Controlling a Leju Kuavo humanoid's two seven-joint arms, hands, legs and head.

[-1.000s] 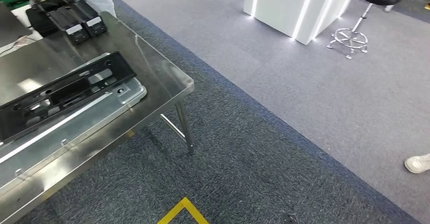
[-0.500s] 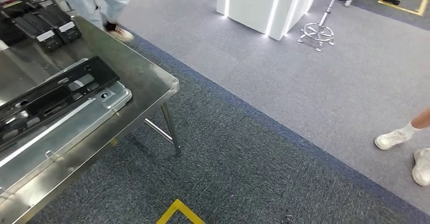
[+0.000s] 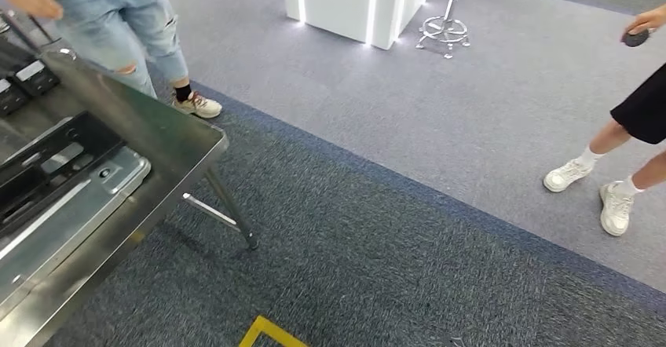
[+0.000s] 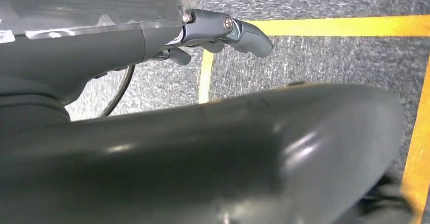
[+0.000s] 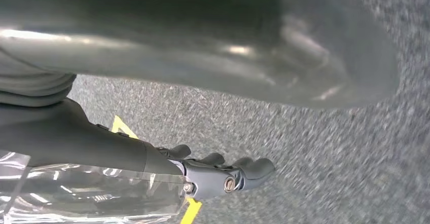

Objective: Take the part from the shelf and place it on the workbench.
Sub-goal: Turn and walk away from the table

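- Left hand hung over the carpet, fingers loosely apart, grasping nothing.
- Right hand likewise.
- Black part lay on the steel bench.

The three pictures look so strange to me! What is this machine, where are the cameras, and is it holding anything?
It is a walking robot with two arms. One camera sits up high, looking down at a shiny steel workbench with a long black plastic part lying on a silver metal plate. People stand on the grey carpet. The other two cameras sit at the wrists: they show the left hand and the right hand hanging over the floor. Both hands hold nothing.
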